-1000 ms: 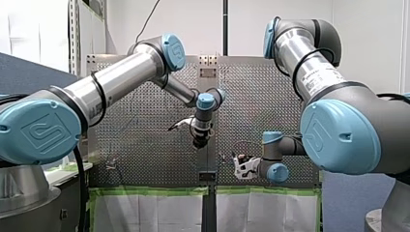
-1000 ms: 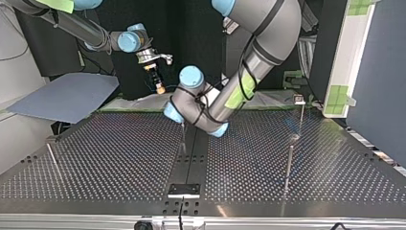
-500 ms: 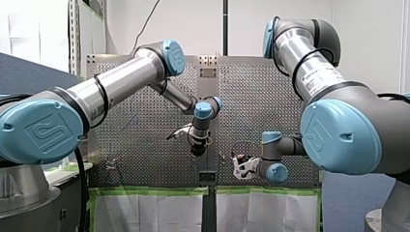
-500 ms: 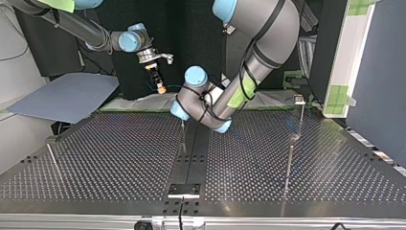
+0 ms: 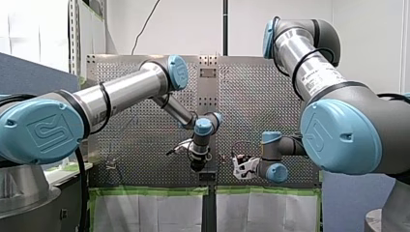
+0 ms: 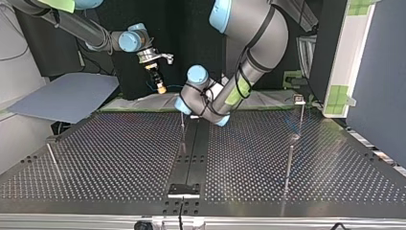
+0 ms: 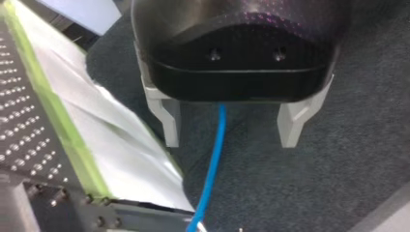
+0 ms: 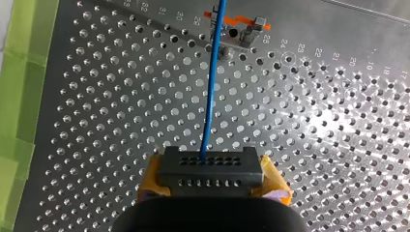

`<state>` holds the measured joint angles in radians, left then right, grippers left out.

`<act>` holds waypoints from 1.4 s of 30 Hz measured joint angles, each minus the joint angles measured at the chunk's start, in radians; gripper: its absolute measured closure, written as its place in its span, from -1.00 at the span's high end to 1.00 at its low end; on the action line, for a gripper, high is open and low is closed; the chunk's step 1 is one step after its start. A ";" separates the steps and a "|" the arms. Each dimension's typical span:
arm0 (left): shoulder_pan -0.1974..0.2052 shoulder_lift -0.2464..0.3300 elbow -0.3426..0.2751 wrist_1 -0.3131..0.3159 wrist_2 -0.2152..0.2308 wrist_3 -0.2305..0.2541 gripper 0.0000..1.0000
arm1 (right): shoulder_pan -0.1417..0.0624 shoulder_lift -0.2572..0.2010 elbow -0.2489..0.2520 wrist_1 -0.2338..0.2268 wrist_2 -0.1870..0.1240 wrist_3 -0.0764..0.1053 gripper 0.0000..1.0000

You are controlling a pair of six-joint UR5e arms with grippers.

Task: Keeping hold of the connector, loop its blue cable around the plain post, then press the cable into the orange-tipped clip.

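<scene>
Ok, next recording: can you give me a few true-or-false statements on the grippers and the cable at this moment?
1. The jaws of my right gripper are shut on the connector. True.
2. The jaws of my left gripper clamp the blue cable. False: they stand open, and the cable runs free between them.
3. The connector is orange. False: it is grey; the pads beside it are yellow.
4. The orange-tipped clip lies ahead of my right gripper. True.

In the right wrist view we read numbers on the perforated table [image 8: 314,145]: 25, 24, 23, 22, 21, 20, running from the orange-tipped clip [image 8: 235,30] toward three o'clock. In the front view, the blue joint caps [image 5: 41,133] bear a UR mark. We cannot read the right arm's label [image 5: 316,79].
</scene>
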<state>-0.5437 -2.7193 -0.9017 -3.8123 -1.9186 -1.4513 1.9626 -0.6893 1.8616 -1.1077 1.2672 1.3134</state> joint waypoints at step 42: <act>0.066 -0.064 -0.127 0.347 0.000 -0.156 1.00 | 0.000 0.001 -0.004 0.000 -0.008 0.006 -1.00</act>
<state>-0.4779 -2.7831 -1.0289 -3.4657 -1.9185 -1.6074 1.9624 -0.6886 1.8571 -1.1075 1.2596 1.3193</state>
